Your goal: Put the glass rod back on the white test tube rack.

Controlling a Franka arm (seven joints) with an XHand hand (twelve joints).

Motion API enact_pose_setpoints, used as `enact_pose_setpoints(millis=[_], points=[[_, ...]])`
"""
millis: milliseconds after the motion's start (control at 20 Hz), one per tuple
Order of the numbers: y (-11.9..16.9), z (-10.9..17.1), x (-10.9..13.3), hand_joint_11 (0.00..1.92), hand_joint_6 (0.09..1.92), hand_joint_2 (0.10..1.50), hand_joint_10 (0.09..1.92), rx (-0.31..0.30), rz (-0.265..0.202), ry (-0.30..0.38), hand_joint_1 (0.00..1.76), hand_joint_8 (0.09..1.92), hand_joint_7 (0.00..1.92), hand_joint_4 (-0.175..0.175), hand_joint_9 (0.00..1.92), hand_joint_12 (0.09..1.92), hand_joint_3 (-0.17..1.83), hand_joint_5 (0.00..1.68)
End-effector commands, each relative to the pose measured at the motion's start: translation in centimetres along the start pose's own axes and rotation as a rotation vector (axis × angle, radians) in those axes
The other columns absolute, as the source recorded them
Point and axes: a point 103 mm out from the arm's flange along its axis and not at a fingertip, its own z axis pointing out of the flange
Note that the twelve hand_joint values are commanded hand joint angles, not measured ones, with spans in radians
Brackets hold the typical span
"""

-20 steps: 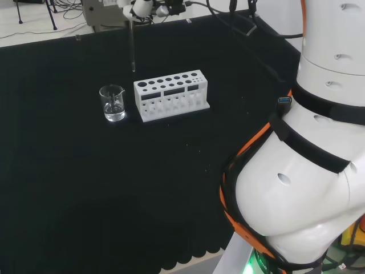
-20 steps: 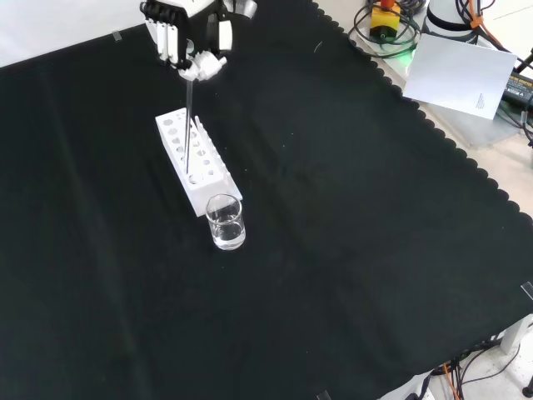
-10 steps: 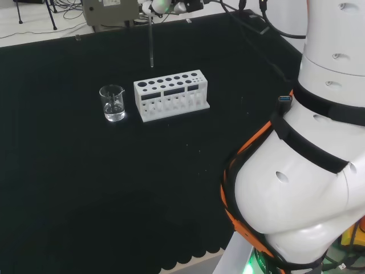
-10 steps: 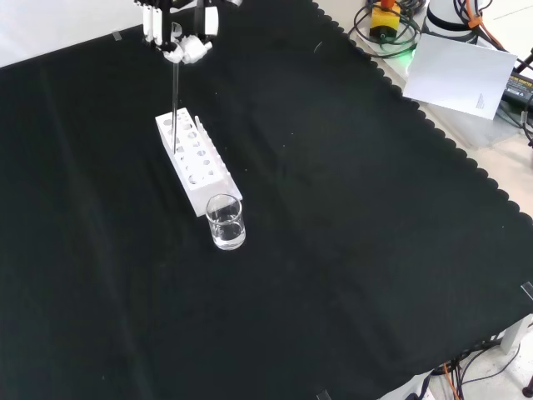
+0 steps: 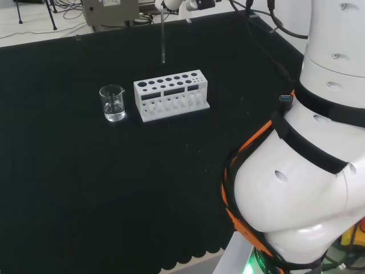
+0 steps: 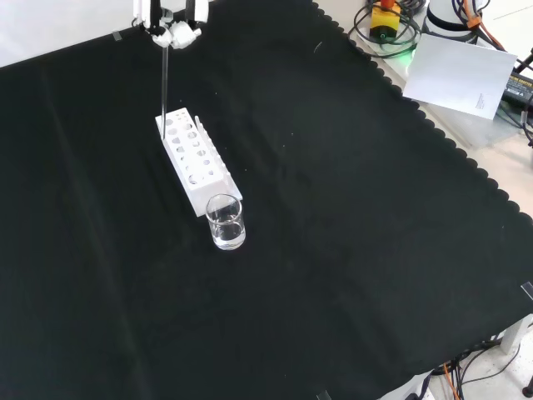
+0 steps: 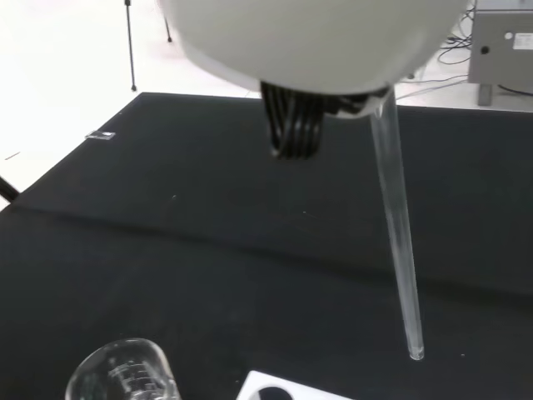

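I find the black and white hand (image 6: 171, 21) at the front view's top edge, its fingers curled round the upper end of the thin clear glass rod (image 6: 163, 87); the rod hangs upright, its lower tip free in the air above the far end of the white rectangular test tube rack (image 6: 196, 162); the rack stands on the black cloth (image 6: 350, 233); a small clear glass beaker (image 6: 226, 222) stands just beside the rack's near end.
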Motion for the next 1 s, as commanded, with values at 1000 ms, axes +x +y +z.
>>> enact_pose_setpoints(millis=[1000], points=[[-1.4,-3.2,-2.2,1.72,0.69,0.45,1.01,-0.016,0.032,-0.057,1.32,1.22,1.23,-0.175,1.67,0.85,1.10,1.28]])
